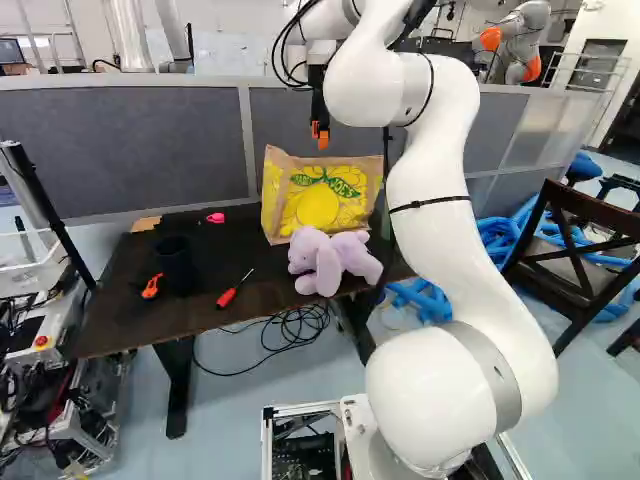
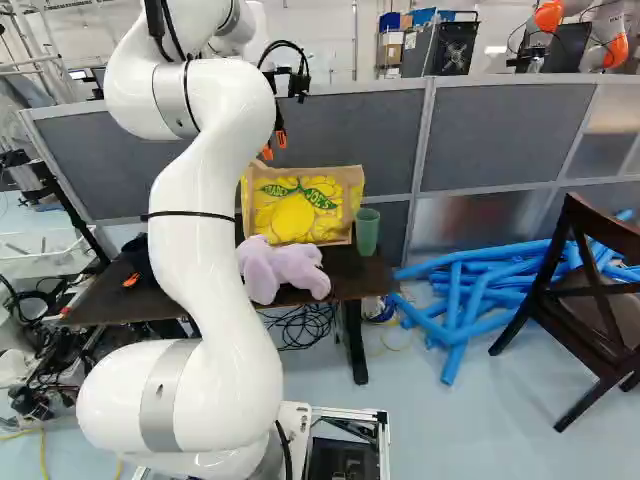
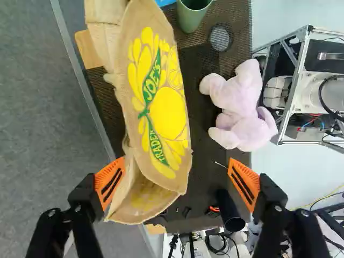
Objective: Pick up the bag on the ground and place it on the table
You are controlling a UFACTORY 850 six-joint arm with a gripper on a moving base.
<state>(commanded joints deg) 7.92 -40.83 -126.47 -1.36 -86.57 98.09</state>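
Gripper (image 3: 176, 162), spread wide and clasping nothing, is held above the table (image 1: 125, 290), on which the bag (image 1: 318, 205) is seen upright; placement is thus judged complete, with only withdrawal of the arm (image 1: 455, 260) left to be made.

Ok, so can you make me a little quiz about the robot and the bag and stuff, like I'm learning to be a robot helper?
1. True or false: the bag stands on the table.

2. Pick one. What is on the table in front of the bag?
A) a football
B) a soft purple toy
C) a teapot

3. Fill in the missing word, "open" or "shut": the pincer hangs above the bag, and it is ____.

Key: 1 true; 2 B; 3 open.
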